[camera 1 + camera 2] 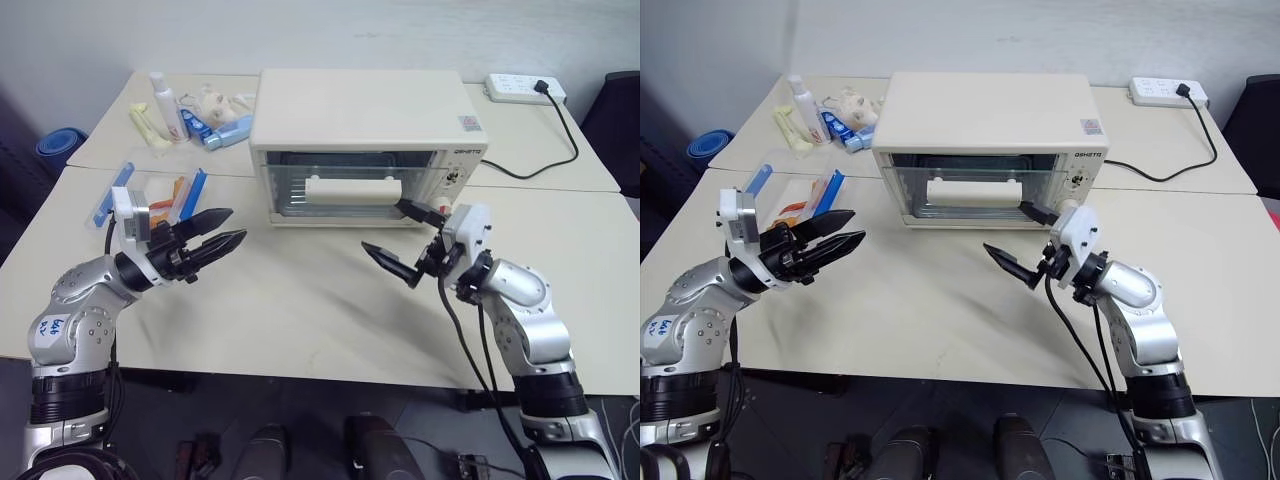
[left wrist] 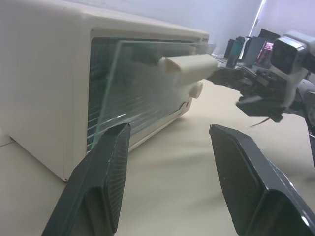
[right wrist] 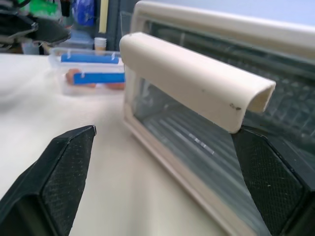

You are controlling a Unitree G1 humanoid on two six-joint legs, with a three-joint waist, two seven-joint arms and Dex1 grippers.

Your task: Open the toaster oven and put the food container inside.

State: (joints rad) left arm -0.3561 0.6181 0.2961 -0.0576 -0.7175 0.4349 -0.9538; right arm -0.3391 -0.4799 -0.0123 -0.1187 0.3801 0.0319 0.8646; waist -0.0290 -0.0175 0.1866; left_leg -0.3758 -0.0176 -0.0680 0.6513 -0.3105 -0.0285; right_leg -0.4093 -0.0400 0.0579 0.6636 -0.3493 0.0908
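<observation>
Cream surface, catalogued left to right. Container: far left, latched, behind our left gripper, whose fingers stand partly spread, empty. We judge it light, stiff, slick; best taken across the short sides. Oven: centre rear, door partly open. Handle: rigid bar, the place to pull. Right gripper: spread wide, empty, near the handle's right end.

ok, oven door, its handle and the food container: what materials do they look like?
Oven door: clear glass, glossy; you see the rack through it and its greenish edge. Handle: cream plastic, probably, smooth satin moulded bar with a hollow underside. Food container: clear plastic box with blue clip latches; orange food shows through.
</observation>
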